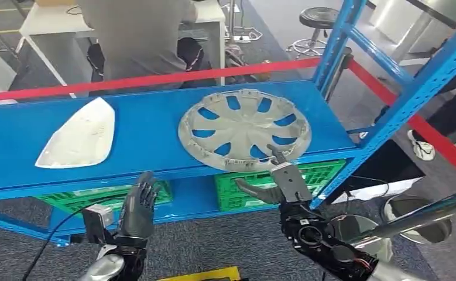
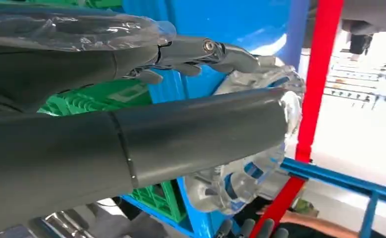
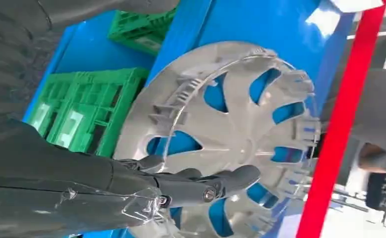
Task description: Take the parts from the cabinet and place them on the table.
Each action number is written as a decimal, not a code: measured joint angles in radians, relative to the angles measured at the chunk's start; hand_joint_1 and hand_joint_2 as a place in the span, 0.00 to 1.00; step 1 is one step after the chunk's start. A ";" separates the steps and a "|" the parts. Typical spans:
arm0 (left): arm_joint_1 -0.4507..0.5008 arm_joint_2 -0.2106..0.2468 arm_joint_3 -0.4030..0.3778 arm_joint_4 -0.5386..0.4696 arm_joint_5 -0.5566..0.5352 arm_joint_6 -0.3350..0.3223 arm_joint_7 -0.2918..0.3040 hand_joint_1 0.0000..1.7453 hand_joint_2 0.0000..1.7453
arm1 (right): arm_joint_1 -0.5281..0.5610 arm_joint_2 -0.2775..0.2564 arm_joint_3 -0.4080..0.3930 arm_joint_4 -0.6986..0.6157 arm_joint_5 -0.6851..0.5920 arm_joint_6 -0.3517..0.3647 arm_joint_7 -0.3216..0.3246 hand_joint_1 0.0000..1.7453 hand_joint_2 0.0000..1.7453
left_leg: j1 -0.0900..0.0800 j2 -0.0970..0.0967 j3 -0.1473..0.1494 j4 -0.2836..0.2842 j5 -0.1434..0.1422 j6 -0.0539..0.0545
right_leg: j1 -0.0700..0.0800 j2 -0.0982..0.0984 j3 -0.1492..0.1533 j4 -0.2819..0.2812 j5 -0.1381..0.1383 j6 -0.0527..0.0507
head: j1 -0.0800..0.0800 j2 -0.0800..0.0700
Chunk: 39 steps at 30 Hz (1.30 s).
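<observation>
Two parts lie on the blue metal shelf (image 1: 155, 134): a silver spoked hubcap (image 1: 244, 129) at its front edge and a white shell cover (image 1: 79, 141). Your right hand (image 1: 281, 181) touches the hubcap rim, ungrasped; left hand (image 1: 137, 205) released. Grip the rim firmly before lifting.

We stand in a workshop or test lab: blue steel racking (image 1: 155, 126) ahead of our hands, green crates (image 1: 284, 181) beneath, red barrier tape (image 1: 155, 79), a stool (image 1: 319, 17) and white table (image 1: 44, 17) beyond.
</observation>
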 joint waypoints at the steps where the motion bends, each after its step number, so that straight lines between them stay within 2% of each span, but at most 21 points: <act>1: 0.000 0.000 0.000 0.000 0.000 0.001 -0.001 0.00 0.00 | -0.001 -0.001 0.000 0.000 0.000 0.003 0.000 0.00 1.00 | 0.000 -0.002 0.007 0.006 -0.007 -0.003 | -0.001 -0.001 0.031 -0.097 0.065 -0.002 | 0.007 0.000; 2: -0.001 0.000 0.000 0.000 0.000 0.002 -0.002 0.00 0.00 | -0.002 -0.002 0.000 0.000 0.000 0.007 0.000 0.00 1.00 | 0.000 -0.002 0.016 0.010 -0.016 -0.008 | -0.001 -0.002 0.064 -0.194 0.121 -0.005 | 0.013 0.000; 3: 0.001 0.001 0.000 0.001 0.000 0.002 -0.002 0.00 0.00 | -0.002 -0.002 0.001 0.001 0.001 0.012 0.000 0.00 1.00 | -0.004 -0.003 0.019 0.007 -0.019 -0.013 | 0.002 -0.003 0.077 -0.207 0.103 -0.008 | 0.014 0.000; 6: 0.000 0.002 0.001 0.000 0.000 0.005 -0.006 0.00 0.00 | -0.002 -0.001 0.002 -0.004 0.002 0.017 -0.002 0.00 1.00 | -0.004 -0.004 0.016 0.008 -0.015 -0.024 | 0.005 0.001 0.073 -0.214 0.112 -0.019 | 0.006 0.000; 8: 0.000 0.005 0.002 0.000 0.000 0.005 -0.008 0.00 0.00 | -0.004 -0.002 0.002 -0.004 0.003 0.021 -0.002 0.00 1.00 | -0.009 -0.004 0.018 0.008 -0.015 -0.001 | 0.003 0.002 0.077 -0.220 0.113 -0.017 | -0.001 0.000; 10: -0.001 0.006 0.006 0.000 0.000 0.005 -0.010 0.00 0.00 | -0.009 -0.002 0.002 -0.005 0.010 0.022 -0.002 0.00 1.00 | -0.009 -0.004 0.023 0.003 -0.015 -0.001 | 0.003 0.003 0.078 -0.220 0.113 -0.018 | -0.008 0.000; 11: -0.001 0.006 0.008 0.000 0.000 0.005 -0.010 0.00 0.00 | -0.010 -0.002 0.002 -0.006 0.018 0.022 -0.002 0.00 0.00 | -0.009 -0.004 0.025 0.000 -0.013 -0.003 | 0.003 0.003 0.079 -0.220 0.113 -0.018 | -0.015 0.000; 14: -0.001 0.006 0.009 0.000 0.001 0.002 -0.011 0.00 0.00 | -0.015 -0.002 0.002 -0.010 0.043 0.018 0.008 0.00 0.00 | -0.009 -0.004 0.027 -0.002 -0.013 -0.007 | 0.001 0.002 0.080 -0.221 0.113 -0.019 | -0.024 0.000; 20: -0.001 0.006 0.016 0.000 0.001 -0.006 -0.015 0.00 0.00 | -0.015 -0.002 0.002 -0.026 0.053 0.017 0.022 0.00 0.00 | -0.013 -0.004 0.028 -0.007 -0.016 0.002 | 0.000 0.002 0.083 -0.231 0.113 -0.018 | -0.036 0.000; 21: -0.001 0.005 0.018 -0.002 0.001 -0.005 -0.015 0.00 0.00 | -0.015 -0.002 0.002 -0.032 0.057 0.017 0.022 0.00 0.00 | -0.011 -0.003 0.043 -0.034 -0.010 0.005 | 0.005 0.003 0.096 -0.248 0.117 -0.014 | -0.037 0.000; 22: 0.001 0.004 0.018 -0.002 0.001 -0.005 -0.017 0.00 0.00 | -0.014 -0.004 0.000 -0.035 0.069 0.012 0.023 0.00 0.00 | 0.007 0.002 0.068 -0.071 0.004 -0.006 | 0.005 -0.001 0.102 -0.246 0.114 -0.015 | -0.035 0.000; 24: -0.002 0.003 0.018 -0.002 0.001 -0.006 -0.018 0.00 0.00 | -0.024 -0.011 0.000 -0.036 0.114 -0.002 0.038 0.00 0.00 | 0.009 0.005 0.086 -0.092 0.009 -0.008 | 0.003 -0.001 0.064 -0.154 0.061 0.001 | -0.023 0.000; 25: -0.001 0.002 0.018 -0.002 0.001 -0.007 -0.018 0.00 0.00 | -0.026 -0.011 0.001 -0.038 0.137 -0.006 0.053 0.00 1.00 | 0.012 0.006 0.087 -0.092 0.008 -0.009 | -0.002 -0.001 0.024 -0.077 0.027 0.008 | -0.018 0.000; 27: 0.002 0.002 0.018 -0.002 -0.002 -0.007 -0.018 0.00 0.00 | -0.023 -0.024 0.000 -0.046 0.200 -0.004 0.100 0.00 1.00 | 0.018 0.007 0.086 -0.089 0.005 -0.014 | -0.016 -0.002 -0.045 0.039 -0.004 0.027 | -0.014 0.000; 28: 0.004 0.002 0.018 -0.002 -0.002 -0.007 -0.018 0.00 0.00 | -0.023 -0.032 0.000 -0.051 0.238 0.002 0.129 0.00 1.00 | 0.024 0.006 0.086 -0.083 0.001 -0.021 | -0.024 -0.003 -0.043 0.024 0.020 0.037 | -0.011 0.000; 31: 0.006 0.003 0.019 -0.002 -0.003 -0.004 -0.019 0.00 0.00 | -0.033 -0.055 -0.006 -0.074 0.374 0.052 0.228 0.00 1.00 | 0.049 0.005 0.082 -0.043 -0.024 -0.052 | -0.051 -0.008 0.061 -0.209 0.154 0.073 | 0.000 0.000; 32: 0.006 0.005 0.020 -0.002 -0.005 -0.003 -0.019 0.00 0.00 | -0.036 -0.060 -0.011 -0.081 0.414 0.071 0.258 0.00 1.00 | 0.046 0.003 0.073 -0.027 -0.033 -0.065 | -0.046 0.004 0.062 -0.215 0.129 0.083 | 0.009 0.000; 33: 0.007 0.005 0.022 -0.004 -0.006 0.000 -0.019 0.00 0.00 | -0.040 -0.067 -0.017 -0.094 0.460 0.092 0.297 0.00 1.00 | 0.042 0.002 0.065 -0.009 -0.039 -0.073 | -0.046 0.013 0.057 -0.217 0.136 0.054 | 0.022 0.000; 34: 0.010 0.005 0.023 -0.007 -0.009 0.000 -0.020 0.00 0.00 | -0.042 -0.078 -0.024 -0.104 0.503 0.119 0.339 0.00 1.00 | 0.041 0.001 0.064 -0.015 -0.034 -0.077 | -0.044 0.013 0.052 -0.207 0.133 0.032 | 0.009 0.000; 37: 0.018 0.007 0.026 -0.008 -0.017 -0.007 -0.019 0.00 0.00 | -0.062 -0.117 -0.039 -0.142 0.632 0.218 0.471 0.00 1.00 | 0.047 0.000 0.065 -0.017 -0.033 -0.084 | -0.041 0.011 0.059 -0.205 0.138 0.004 | -0.016 0.000; 39: 0.018 0.008 0.027 -0.009 -0.022 -0.009 -0.018 0.00 0.00 | -0.076 -0.149 -0.053 -0.175 0.685 0.283 0.531 0.00 1.00 | 0.045 0.011 0.015 0.094 -0.102 -0.078 | -0.037 0.009 0.056 -0.205 0.143 -0.005 | -0.035 0.000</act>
